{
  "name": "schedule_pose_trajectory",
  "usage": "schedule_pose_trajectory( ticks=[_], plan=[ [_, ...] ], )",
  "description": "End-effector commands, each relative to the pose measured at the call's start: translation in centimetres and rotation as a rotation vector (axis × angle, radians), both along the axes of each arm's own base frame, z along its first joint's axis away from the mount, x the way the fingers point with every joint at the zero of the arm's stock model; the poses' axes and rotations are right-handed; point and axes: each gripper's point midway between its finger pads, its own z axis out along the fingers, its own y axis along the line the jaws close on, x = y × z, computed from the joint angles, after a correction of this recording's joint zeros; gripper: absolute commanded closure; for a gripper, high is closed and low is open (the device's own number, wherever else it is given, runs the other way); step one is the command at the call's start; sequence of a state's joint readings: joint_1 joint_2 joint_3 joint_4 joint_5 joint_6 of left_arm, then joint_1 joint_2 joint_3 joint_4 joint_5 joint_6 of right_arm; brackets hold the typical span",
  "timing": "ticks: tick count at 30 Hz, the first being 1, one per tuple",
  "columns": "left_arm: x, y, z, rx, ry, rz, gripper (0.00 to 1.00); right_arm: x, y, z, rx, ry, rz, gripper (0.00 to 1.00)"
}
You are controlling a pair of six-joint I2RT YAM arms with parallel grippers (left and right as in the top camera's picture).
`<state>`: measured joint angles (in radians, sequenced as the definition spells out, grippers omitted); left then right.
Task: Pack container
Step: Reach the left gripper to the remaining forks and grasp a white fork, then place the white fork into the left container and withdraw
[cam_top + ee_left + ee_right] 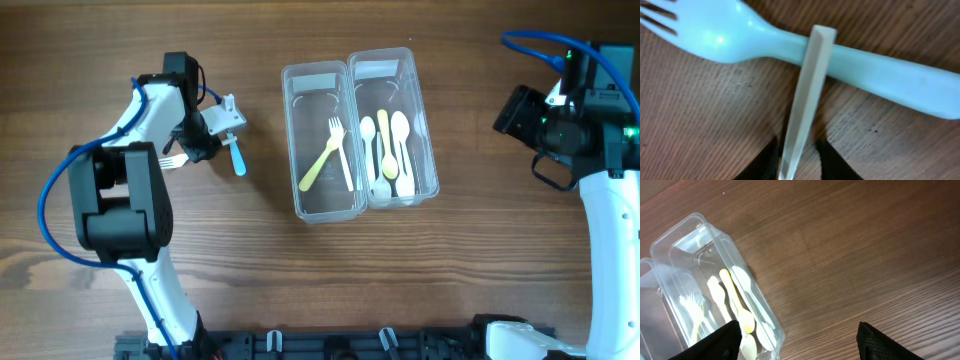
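Two clear containers stand side by side mid-table. The left one (292, 150) holds a yellow fork (322, 163) and a white fork (345, 160). The right one (430, 140) holds several white and yellow spoons (388, 150); it also shows in the right wrist view (685, 235). My left gripper (204, 146) is low on the table, closing on the handle of a white fork (807, 95) whose tines (171, 160) stick out to its left. The handle crosses over a light blue fork (790, 42) lying on the table (237, 160). My right gripper (797, 340) is open and empty, right of the containers (518, 112).
The wooden table (480, 250) is bare around the containers. A black rail (330, 345) runs along the front edge. Blue cables hang from both arms.
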<state>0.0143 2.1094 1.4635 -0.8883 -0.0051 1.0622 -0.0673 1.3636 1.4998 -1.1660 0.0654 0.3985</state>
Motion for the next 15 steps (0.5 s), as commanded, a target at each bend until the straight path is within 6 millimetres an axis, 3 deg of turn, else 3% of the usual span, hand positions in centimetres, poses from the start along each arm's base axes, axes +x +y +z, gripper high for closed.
schedule_pose_trajectory(
  ticks=[1, 6, 9, 11, 15],
  plan=[
    [-2.2, 0.2, -3.0, 0.001, 0.087, -0.018, 0.96, -0.1, -0.6, -0.3, -0.023, 0.012, -0.013, 0.27],
    [-1.9, -0.5, -2.9, 0.004, 0.077, 0.153, 0.96, -0.2, -0.6, -0.4, -0.022, 0.019, -0.013, 0.27],
    [-0.9, -1.3, -1.8, -0.001, 0.040, 0.294, 0.96, -0.4, -0.5, -0.5, -0.022, 0.028, -0.012, 0.27],
    [0.0, -2.0, -0.3, -0.011, 0.005, 0.411, 0.96, -0.5, -0.5, -0.5, -0.021, 0.033, -0.012, 0.26],
    [1.1, -3.9, 4.8, -0.040, -0.050, 0.601, 0.96, -0.5, -0.5, -0.5, -0.022, 0.035, -0.012, 0.26]
  ],
)
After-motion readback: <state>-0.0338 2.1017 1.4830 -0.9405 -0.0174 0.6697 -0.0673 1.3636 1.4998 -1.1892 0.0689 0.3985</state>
